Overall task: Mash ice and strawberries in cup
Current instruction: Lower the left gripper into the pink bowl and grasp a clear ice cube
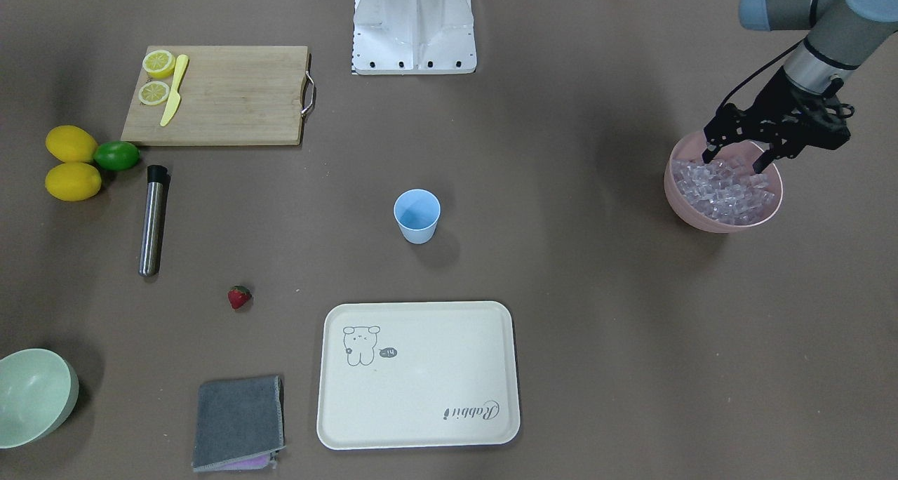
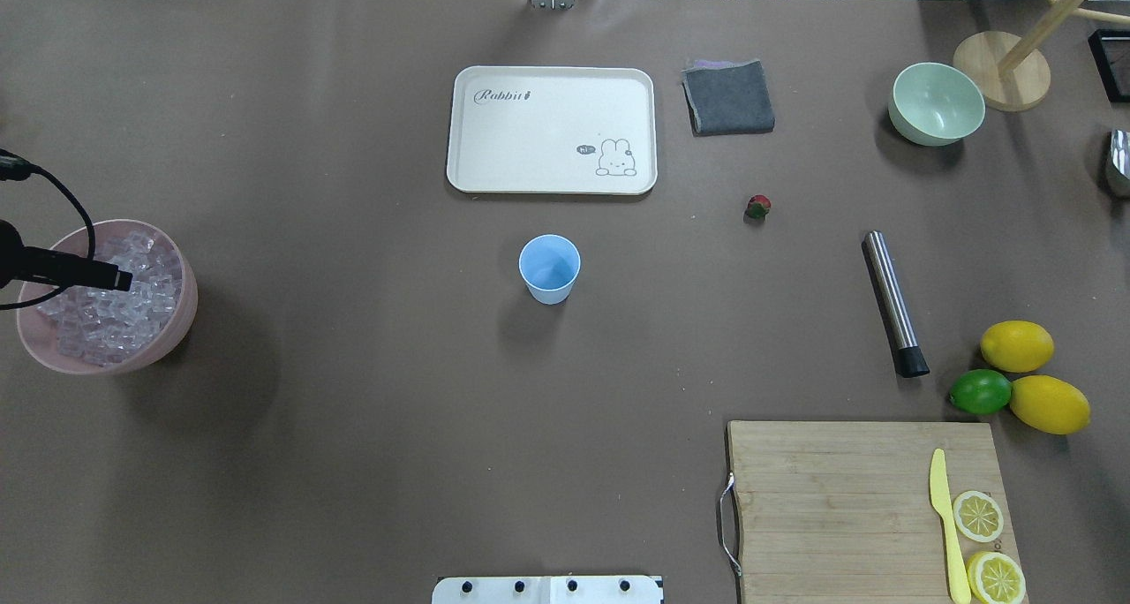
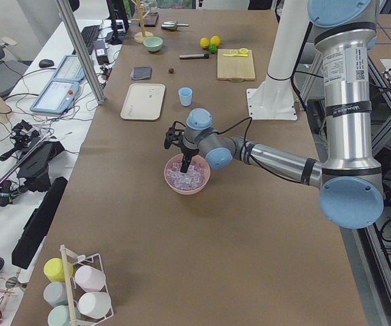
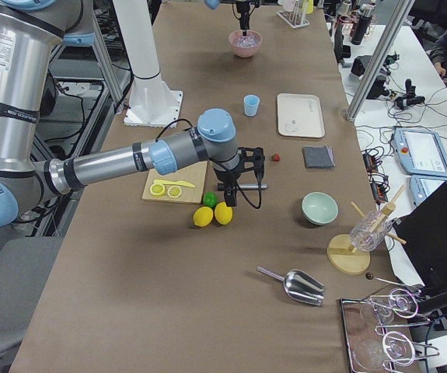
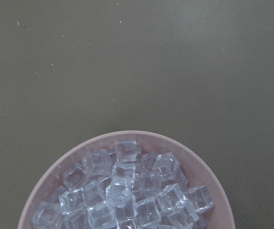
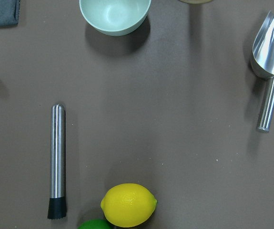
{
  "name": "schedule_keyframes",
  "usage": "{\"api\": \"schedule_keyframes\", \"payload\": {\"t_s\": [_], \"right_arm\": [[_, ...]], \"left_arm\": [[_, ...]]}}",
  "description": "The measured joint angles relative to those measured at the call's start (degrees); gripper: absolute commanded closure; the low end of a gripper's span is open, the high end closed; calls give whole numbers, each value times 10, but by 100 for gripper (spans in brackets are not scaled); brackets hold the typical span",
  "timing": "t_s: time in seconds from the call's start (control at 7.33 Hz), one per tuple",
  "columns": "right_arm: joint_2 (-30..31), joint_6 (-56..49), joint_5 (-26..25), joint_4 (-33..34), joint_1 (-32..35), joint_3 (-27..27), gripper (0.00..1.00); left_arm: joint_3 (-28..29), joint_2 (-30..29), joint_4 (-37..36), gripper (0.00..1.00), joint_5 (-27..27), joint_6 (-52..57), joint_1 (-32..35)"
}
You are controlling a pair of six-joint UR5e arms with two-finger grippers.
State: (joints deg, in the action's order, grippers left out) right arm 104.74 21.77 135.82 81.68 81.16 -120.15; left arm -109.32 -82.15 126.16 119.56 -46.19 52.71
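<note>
The blue cup (image 2: 549, 268) stands in the middle of the brown table (image 2: 353, 427), with the strawberry (image 2: 757, 206) well apart on its right. The left gripper (image 1: 735, 162) hangs wide open over the ice (image 1: 729, 192) in the pink bowl (image 1: 675, 201). The right gripper (image 4: 237, 186) is open.

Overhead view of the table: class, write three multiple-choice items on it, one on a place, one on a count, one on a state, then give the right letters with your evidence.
1. Where does the ice lie? A on the cream tray; B in the pink bowl; C in the pale green bowl.
2. How many whole lemons lie by the lime? A one; B four; C two.
3. The pale blue cup is: A upright and empty; B on its side; C upside down.
Answers: 1 B, clear cubes fill the pink bowl; 2 C, two yellow lemons sit beside the green lime; 3 A, its open mouth faces up and shows only bare blue inside.
</note>
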Motion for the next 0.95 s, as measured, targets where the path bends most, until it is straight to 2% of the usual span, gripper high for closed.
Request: {"api": "schedule_keyframes", "payload": {"t_s": [0.68,0.95], "right_arm": [[-2,0,-7,0,-1,2,0],[-3,0,-8,0,-1,4,0]], "left_arm": [[16,1,0,25,-41,-4,-51],[23,0,6,38,-42,-2,-52]]}}
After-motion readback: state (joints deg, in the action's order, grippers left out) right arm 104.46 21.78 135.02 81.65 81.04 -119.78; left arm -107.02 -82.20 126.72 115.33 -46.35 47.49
